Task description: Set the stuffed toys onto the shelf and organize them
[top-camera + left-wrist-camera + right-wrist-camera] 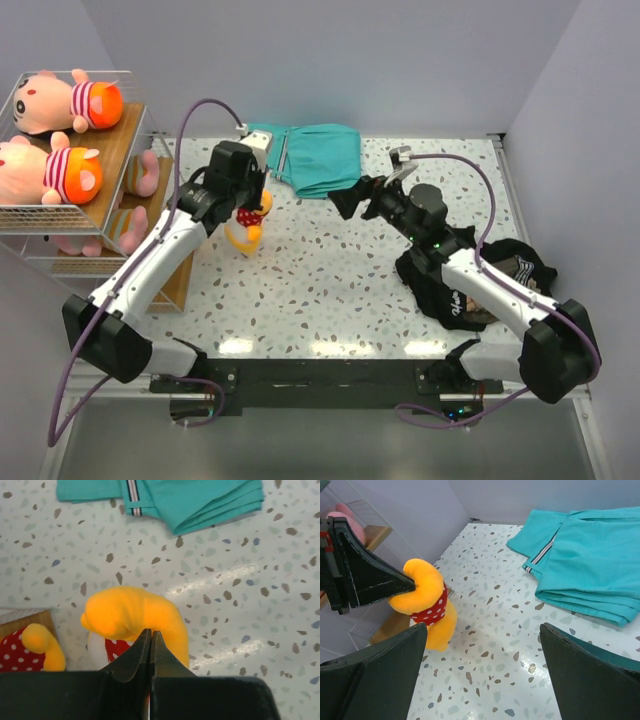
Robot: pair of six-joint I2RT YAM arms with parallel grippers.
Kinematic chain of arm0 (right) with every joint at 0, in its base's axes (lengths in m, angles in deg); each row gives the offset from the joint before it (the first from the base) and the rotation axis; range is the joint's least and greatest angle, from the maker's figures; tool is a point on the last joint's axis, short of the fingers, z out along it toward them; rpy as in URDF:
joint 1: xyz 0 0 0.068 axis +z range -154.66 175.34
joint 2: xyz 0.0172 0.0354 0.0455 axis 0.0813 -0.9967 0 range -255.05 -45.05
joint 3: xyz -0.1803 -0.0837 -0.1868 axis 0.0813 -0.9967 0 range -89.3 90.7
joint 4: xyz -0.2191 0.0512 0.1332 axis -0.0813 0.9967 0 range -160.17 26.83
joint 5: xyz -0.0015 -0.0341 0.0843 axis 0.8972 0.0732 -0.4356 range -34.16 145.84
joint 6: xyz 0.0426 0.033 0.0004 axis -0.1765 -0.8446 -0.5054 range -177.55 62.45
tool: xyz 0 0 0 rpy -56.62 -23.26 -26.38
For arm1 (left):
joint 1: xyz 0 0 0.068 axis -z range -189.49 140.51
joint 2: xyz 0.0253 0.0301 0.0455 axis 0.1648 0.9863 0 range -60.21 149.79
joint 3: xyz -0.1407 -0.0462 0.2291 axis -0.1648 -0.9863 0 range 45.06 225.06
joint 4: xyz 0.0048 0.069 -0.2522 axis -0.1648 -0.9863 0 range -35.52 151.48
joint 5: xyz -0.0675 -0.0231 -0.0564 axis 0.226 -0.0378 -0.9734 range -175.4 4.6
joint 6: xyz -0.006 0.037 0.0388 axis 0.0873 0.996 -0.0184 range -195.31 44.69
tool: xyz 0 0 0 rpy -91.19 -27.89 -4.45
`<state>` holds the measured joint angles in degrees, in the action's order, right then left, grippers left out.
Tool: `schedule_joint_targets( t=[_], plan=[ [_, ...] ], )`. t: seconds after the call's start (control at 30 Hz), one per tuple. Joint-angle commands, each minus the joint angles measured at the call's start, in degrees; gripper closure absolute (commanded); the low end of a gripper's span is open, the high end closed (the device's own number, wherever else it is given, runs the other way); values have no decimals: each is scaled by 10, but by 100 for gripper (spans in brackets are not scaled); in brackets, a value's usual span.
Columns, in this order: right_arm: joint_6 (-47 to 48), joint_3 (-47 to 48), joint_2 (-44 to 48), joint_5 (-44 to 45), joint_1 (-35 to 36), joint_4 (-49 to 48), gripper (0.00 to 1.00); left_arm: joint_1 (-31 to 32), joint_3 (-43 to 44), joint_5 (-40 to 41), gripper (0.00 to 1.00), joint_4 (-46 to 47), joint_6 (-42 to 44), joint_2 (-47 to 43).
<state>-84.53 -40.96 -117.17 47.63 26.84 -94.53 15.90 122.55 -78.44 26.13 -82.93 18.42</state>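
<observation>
The left gripper (pixel 248 204) is clamped tight on the orange toy (pixel 245 237), which sits near the worktop's left edge, just beside the shelf (pixel 128 135). The right gripper (pixel 482 628) gapes wide and holds nothing. Pink toys (pixel 60 100) lie on the shelf.

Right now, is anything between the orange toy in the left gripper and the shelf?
Nothing visible on the table between them. The left gripper is shut on the orange toy, just right of the shelf. Its upper boards already hold two pink toys, with more below, so free space looks tight.
</observation>
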Motion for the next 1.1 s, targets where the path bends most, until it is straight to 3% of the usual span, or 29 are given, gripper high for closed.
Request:
schedule_joint_targets(
  t=[0.0,0.17,0.33,0.5,1.07],
  plan=[
    [1,33,-9,22,2,11,1,27,-14,159,100,-61,41,-8],
    [1,43,-16,28,2,28,1,42,-54,265,100,-59,92,1],
    [5,48,-19,35,2,39,1,69,-123,313,100,-8,171,-15],
    [7,52,-25,41,2,45,1,91,-159,309,100,20,235,-30],
    [11,57,-28,48,2,60,1,121,-188,405,100,-52,275,-5]
  ],
)
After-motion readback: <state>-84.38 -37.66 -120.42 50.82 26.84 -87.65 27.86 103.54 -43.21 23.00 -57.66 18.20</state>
